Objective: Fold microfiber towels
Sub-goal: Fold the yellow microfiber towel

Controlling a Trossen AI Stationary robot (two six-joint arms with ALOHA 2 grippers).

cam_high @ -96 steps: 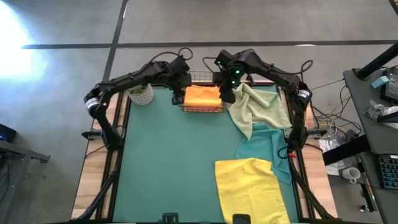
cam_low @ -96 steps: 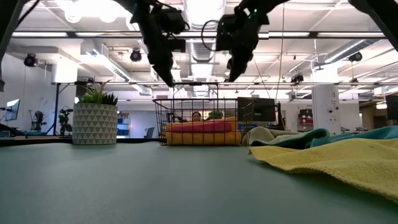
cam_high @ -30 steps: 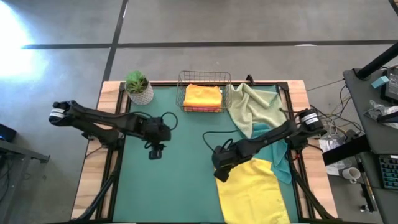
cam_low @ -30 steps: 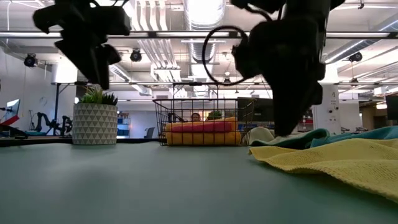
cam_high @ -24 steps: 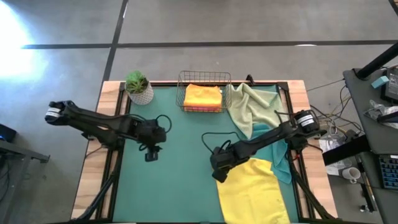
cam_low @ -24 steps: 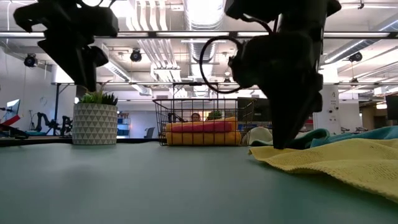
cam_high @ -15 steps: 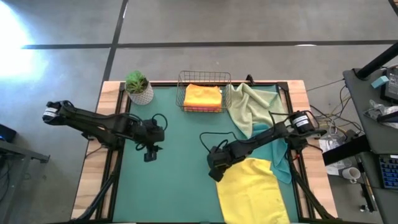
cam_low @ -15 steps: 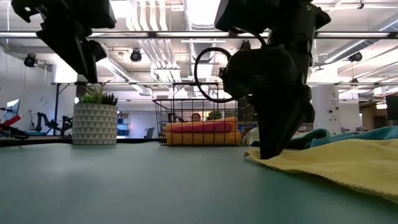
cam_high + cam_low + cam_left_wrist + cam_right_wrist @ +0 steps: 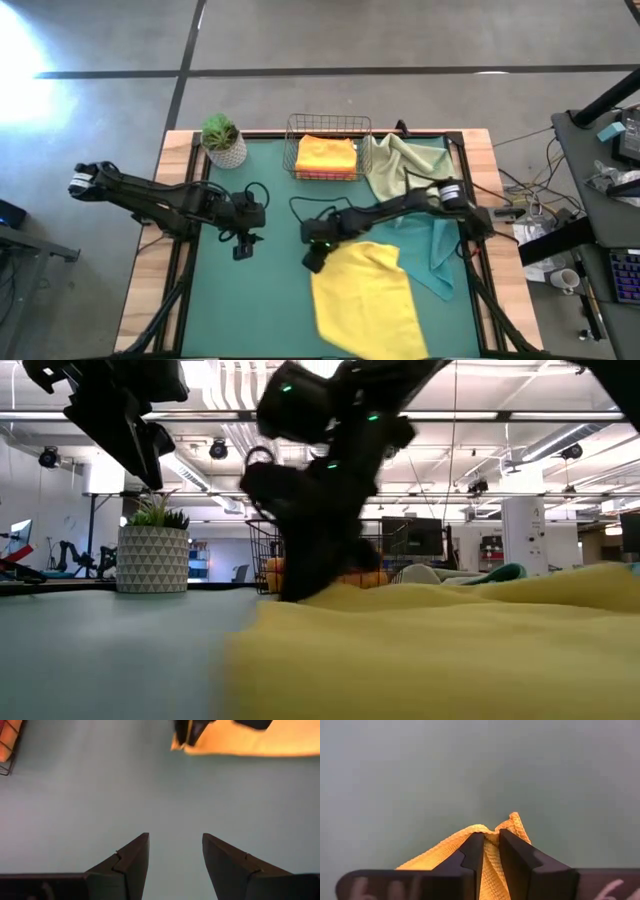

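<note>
The yellow towel [image 9: 365, 300] lies spread on the green mat [image 9: 270, 300] at the near middle. My right gripper [image 9: 313, 258] is shut on its far left corner. My left gripper [image 9: 242, 246] hangs open and empty over the mat's left part. A folded orange towel [image 9: 326, 155] lies in the wire basket [image 9: 327, 125] at the far edge. The sage towel [image 9: 405, 175] lies crumpled at the far right, partly over the teal towel [image 9: 430, 245]. The pink towel is in the wire basket too. My right gripper pinches the yellow towel's far left corner [image 9: 492, 840] between its two fingers [image 9: 472, 851], with the cloth bunched in the gap. The fingers come slanting down from the table's right. The corner is raised a little and the rest of the towel lies on the mat.
A potted plant [image 9: 224, 140] stands at the far left corner. The mat's left half [image 9: 240, 310] lies bare in front of my left gripper. The yellow towel fills the low view's foreground [image 9: 430, 650].
My right gripper has gone toward the table's left edge, dragging the yellow towel by its corner. The towel has slid left along the mat and off the teal towel, and it has turned a little. My left gripper has moved far from the basket toward the near left and then held still.
</note>
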